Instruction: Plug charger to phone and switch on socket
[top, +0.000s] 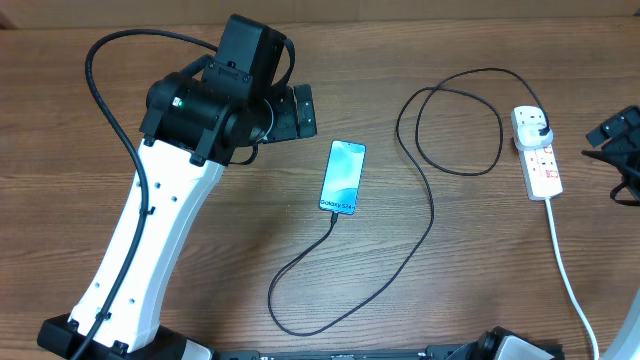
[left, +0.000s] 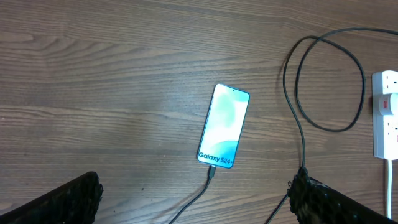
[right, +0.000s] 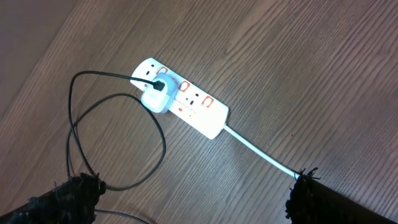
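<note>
Only the overhead view takes in everything at once. It shows one phone (top: 343, 178) lying flat mid-bench with its screen lit, one charger (top: 425, 235) looping from the phone's near short edge across the bench (top: 480, 290), and one socket (top: 538, 152) far to the right.

The left wrist view shows what the overhead blurs: the charger's tip (left: 212, 173) meets the phone's short edge just below the "Galaxy" text. The left end effector (left: 194, 199) is spread wide, holding nothing, with one finger in each lower corner.

The right wrist view best shows the socket's red-marked switches and a pale plug (right: 155, 98) sitting in an outlet near one end. A white cord (right: 256, 150) leaves the other end. The right end effector (right: 196, 186) is also spread wide and empty above it.

That makes two end effectors, neither touching anything.
</note>
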